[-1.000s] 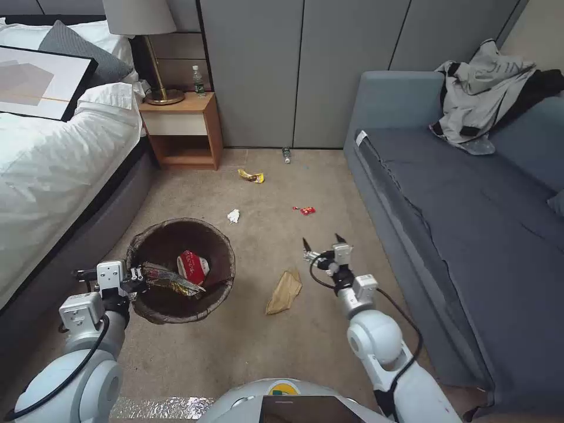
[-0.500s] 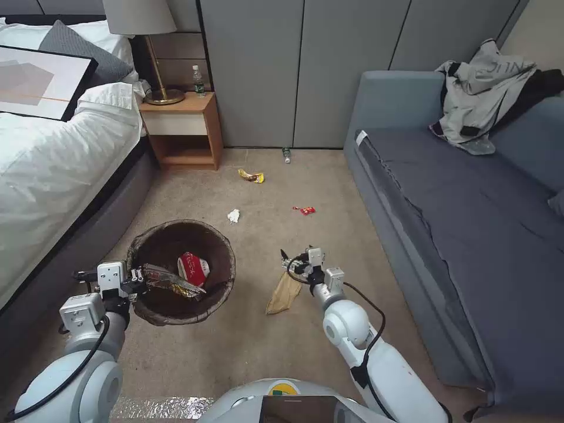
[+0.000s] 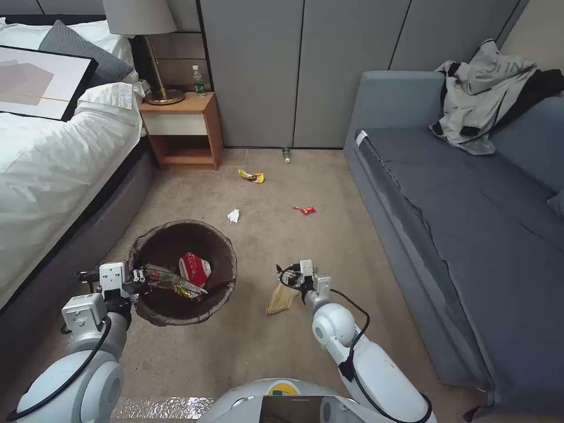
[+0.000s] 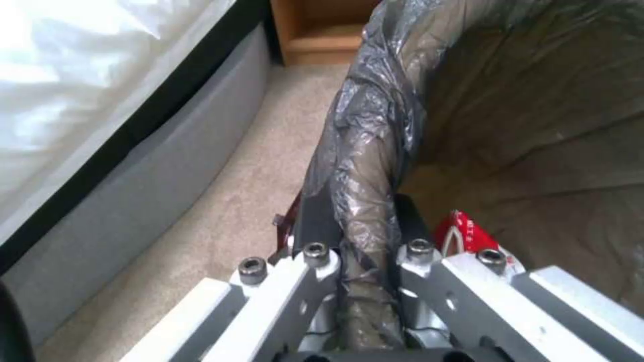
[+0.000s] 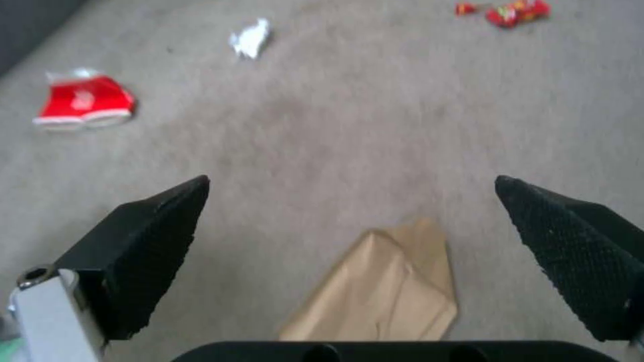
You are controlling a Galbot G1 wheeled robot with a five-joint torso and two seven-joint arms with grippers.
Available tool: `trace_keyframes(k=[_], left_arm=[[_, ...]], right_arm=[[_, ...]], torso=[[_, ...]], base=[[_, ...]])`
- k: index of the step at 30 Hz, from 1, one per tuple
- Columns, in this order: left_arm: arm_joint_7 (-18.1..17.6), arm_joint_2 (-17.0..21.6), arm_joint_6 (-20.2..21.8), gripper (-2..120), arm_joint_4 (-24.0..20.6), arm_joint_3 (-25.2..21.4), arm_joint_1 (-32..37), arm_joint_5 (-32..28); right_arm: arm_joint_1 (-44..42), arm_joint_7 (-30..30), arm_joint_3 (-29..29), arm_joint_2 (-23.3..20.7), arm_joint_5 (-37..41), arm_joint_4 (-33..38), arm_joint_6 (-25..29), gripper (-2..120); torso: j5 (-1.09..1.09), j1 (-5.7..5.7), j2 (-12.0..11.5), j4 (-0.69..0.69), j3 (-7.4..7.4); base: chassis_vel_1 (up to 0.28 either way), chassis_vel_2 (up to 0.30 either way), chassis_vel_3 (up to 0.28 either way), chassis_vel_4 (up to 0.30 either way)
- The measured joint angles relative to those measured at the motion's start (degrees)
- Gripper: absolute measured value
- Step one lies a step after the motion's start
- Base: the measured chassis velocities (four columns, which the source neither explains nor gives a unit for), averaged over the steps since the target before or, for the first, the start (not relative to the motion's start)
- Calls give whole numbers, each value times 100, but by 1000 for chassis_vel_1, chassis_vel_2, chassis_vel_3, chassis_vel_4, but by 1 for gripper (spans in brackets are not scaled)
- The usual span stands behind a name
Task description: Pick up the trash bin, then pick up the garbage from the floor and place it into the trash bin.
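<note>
Beige carpet [image 3: 329,194] ahead of me, white bed [image 3: 53,158] left, grey sofa [image 3: 464,200] right, wooden nightstand [image 3: 185,132] with lamp [image 3: 147,35] against far grey wall panels [image 3: 305,64].

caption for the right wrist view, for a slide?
Open right gripper above the brown paper bag on carpet, red packet and white tissue beyond.

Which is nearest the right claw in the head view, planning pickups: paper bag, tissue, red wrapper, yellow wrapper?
From the right claw:
1. Paper bag, just under it.
2. Red wrapper, then tissue.
3. Yellow wrapper, near the nightstand.
</note>
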Motion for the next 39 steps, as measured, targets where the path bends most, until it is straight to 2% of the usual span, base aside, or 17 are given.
trace_keyframes(k=[18, 39], left_arm=[[0, 2, -5, 3, 4, 59, -40, 36], [13, 1, -40, 3, 134, 150, -137, 112]], right_arm=[[502, 109, -181, 232, -31, -1190, -7, 100], [892, 208, -267, 557, 229, -1828, -298, 100]], torso=[[0, 0, 0, 0, 0], [0, 0, 0, 0, 0]], base=[[0, 0, 0, 0], [0, 0, 0, 0]])
